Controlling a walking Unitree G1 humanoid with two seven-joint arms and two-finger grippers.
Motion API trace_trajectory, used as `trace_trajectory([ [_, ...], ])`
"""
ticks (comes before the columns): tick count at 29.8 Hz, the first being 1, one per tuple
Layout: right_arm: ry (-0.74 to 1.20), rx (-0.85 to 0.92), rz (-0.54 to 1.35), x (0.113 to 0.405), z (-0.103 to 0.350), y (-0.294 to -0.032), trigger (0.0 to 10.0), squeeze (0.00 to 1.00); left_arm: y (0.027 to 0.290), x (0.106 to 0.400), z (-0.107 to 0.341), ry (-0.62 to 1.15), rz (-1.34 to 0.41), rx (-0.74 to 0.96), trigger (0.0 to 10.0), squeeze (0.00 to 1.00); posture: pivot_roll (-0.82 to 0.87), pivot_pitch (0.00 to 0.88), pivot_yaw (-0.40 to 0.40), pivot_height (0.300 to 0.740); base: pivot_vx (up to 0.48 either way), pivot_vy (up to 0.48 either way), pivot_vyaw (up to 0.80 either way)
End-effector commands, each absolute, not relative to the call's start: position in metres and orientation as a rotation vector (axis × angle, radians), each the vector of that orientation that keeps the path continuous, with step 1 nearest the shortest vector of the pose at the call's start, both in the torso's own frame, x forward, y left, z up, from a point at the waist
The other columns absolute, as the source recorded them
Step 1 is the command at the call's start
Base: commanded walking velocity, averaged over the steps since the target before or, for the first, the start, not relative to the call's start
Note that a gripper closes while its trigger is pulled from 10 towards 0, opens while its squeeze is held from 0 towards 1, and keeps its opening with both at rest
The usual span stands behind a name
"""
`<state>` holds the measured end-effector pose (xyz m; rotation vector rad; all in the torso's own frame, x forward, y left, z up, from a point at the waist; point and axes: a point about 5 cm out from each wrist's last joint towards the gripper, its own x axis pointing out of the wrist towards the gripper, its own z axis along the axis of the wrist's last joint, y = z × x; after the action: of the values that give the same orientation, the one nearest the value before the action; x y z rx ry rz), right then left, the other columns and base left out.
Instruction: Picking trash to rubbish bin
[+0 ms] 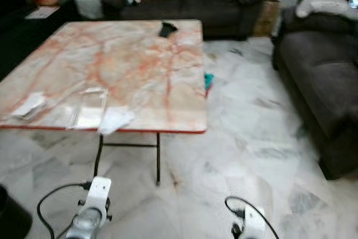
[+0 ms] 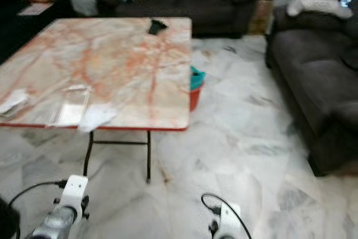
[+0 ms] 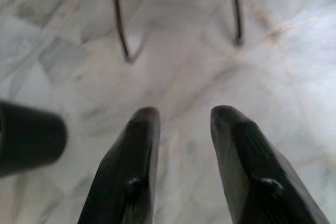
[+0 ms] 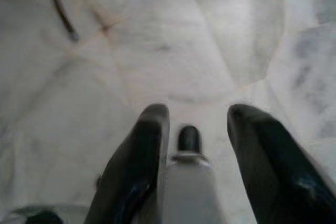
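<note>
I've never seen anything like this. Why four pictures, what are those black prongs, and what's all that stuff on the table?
This is a walking humanoid robot meant to tidy up trash. The two wide pictures come from the two eyes of a camera on its head, looking forward and down, so they show the same room. The other two come from cameras on its wrists, each looking along that arm's end effector, the two black prongs.

The left end effector and the right end effector are both open, hold nothing and point at the marble floor.

Ahead is a marble-patterned folding table. Near its front edge lie crumpled white paper, a clear plastic wrapper and another white scrap. A small dark object sits at the far edge. A teal and red container peeks out beside the table.
</note>
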<state>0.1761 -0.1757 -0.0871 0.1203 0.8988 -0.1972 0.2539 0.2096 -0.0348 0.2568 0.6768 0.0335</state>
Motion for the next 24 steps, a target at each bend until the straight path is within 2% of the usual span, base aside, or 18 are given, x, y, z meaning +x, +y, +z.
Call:
trace_trajectory([
  [1, 0.826, 0.132, -0.179, 0.194, -0.078, -0.171, 10.0, 0.0, 0.22, 0.247, -0.038, 0.699, 0.048, 0.281, 10.0, 0.0, 0.18, 0.0, 0.059, 0.74, 0.0, 0.0, 0.0],
  [8, 0.727, 0.12, -0.16, 0.217, -0.064, -0.171, 10.0, 0.0, 0.21, 0.267, -0.021, 0.57, 0.005, 0.321, 10.0, 0.0, 0.18, 0.0, 0.06, 0.74, 0.0, 0.0, 0.0],
  [10, 0.607, 0.115, -0.148, 0.239, -0.047, -0.172, 10.0, 0.0, 0.201, 0.28, -0.007, 0.447, -0.041, 0.373, 10.0, 0.0, 0.19, 0.0, 0.056, 0.74, 0.0, 0.0, 0.0],
  [14, 0.503, 0.115, -0.151, 0.256, -0.031, -0.174, 10.0, 0.0, 0.193, 0.286, 0.001, 0.365, -0.095, 0.42, 10.0, 0.0, 0.19, 0.0, 0.056, 0.74, 0.0, 0.0, 0.0],
  [16, 0.401, 0.086, -0.164, 0.274, -0.013, -0.177, 10.0, 0.0, 0.184, 0.291, 0.009, 0.299, -0.138, 0.449, 10.0, 0.0, 0.19, 0.0, 0.056, 0.74, 0.0, 0.0, 0.0],
  [20, 0.325, 0.049, -0.193, 0.287, 0.002, -0.181, 10.0, 0.0, 0.178, 0.294, 0.014, 0.252, -0.172, 0.482, 10.0, 0.0, 0.19, 0.0, 0.056, 0.74, 0.0, 0.0, 0.0],
  [24, 0.221, 0.087, -0.17, 0.302, 0.02, -0.177, 10.0, 0.0, 0.17, 0.301, 0.024, 0.179, -0.222, 0.522, 10.0, 0.0, 0.19, 0.0, 0.056, 0.74, 0.0, 0.0, 0.0],
])
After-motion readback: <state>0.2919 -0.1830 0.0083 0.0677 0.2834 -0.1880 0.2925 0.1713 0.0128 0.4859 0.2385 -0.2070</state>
